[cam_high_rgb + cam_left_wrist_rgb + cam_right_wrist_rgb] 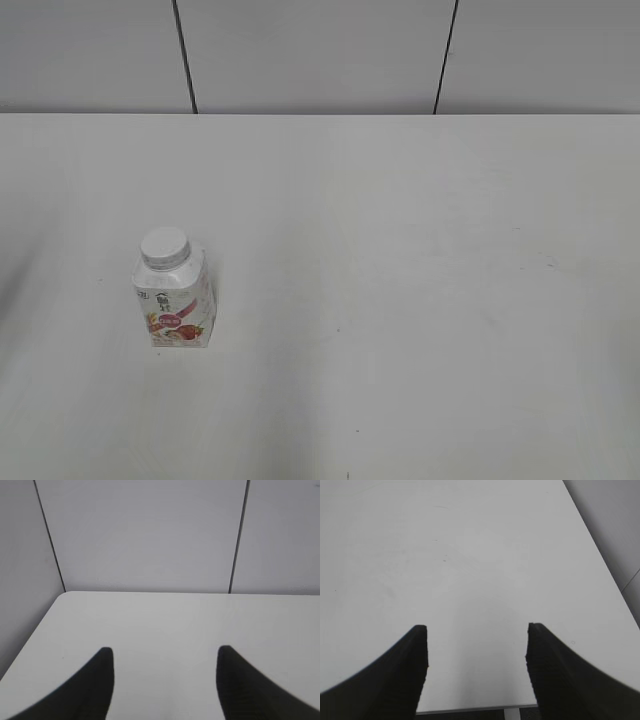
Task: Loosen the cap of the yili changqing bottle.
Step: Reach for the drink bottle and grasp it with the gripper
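Observation:
The yili changqing bottle (176, 305), white with a pink-red strawberry label, stands upright on the white table (400, 300) at the left of the exterior view. Its white ribbed cap (164, 247) sits on the neck. Neither arm shows in the exterior view. My left gripper (165, 652) is open and empty over bare table near the far left corner. My right gripper (476, 630) is open and empty over bare table near the front edge. The bottle does not show in either wrist view.
A grey panelled wall (320, 50) with dark seams runs behind the table. The table's left edge (35, 630) shows in the left wrist view. Its right edge (600, 565) and front edge (470, 710) show in the right wrist view.

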`<action>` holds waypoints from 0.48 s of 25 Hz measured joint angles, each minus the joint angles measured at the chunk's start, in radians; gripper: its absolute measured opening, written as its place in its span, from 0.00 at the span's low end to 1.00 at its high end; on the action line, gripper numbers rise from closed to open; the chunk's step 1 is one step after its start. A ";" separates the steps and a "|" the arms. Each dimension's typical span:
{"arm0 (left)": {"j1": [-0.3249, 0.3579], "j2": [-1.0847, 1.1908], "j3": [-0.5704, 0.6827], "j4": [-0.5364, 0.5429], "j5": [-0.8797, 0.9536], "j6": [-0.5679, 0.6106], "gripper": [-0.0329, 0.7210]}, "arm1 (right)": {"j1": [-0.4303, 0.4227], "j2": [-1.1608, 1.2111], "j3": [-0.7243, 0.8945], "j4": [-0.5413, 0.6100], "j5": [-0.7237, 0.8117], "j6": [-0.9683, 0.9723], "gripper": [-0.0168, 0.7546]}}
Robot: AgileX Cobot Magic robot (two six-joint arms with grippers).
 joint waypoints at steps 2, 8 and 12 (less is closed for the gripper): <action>0.000 0.027 0.000 0.031 -0.005 0.000 0.58 | 0.000 0.000 0.000 0.000 0.000 0.000 0.66; 0.000 0.189 0.000 0.155 -0.105 0.000 0.57 | 0.000 0.000 0.000 0.000 0.000 0.000 0.66; 0.000 0.306 0.000 0.213 -0.175 -0.060 0.57 | 0.000 0.000 0.000 0.000 0.000 0.000 0.66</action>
